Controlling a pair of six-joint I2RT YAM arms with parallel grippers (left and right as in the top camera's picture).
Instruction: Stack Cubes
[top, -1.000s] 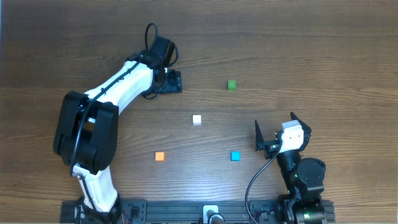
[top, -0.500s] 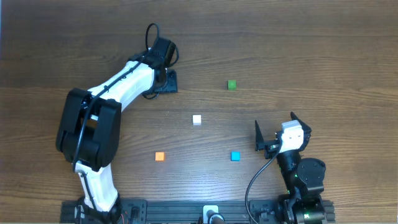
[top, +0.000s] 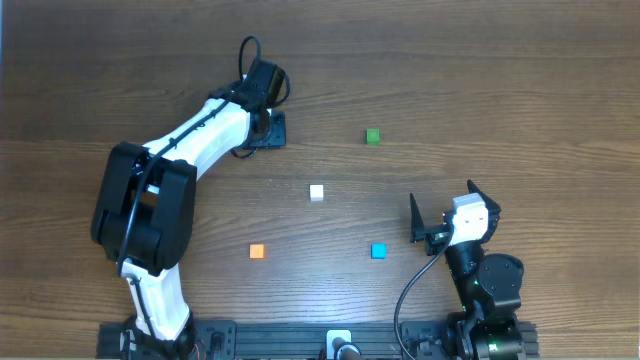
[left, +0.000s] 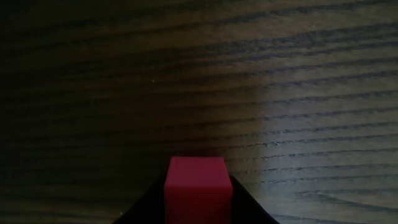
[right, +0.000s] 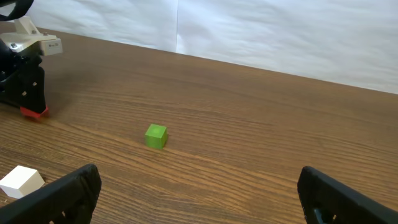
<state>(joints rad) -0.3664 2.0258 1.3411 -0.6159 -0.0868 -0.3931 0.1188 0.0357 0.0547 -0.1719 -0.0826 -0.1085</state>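
Left gripper (top: 268, 131), clenched on the red cube (left: 197, 186), stays in place, low on the table (top: 500, 80) at 11 o'clock from the white cube (top: 317, 192); the pick looks made, stacking not yet begun; right gripper (top: 442, 205) sits spread open

No text, label, number or sign can be read, neither on the brown wooden surface (top: 520, 80) nor on the small red plastic cube (left: 197, 186).
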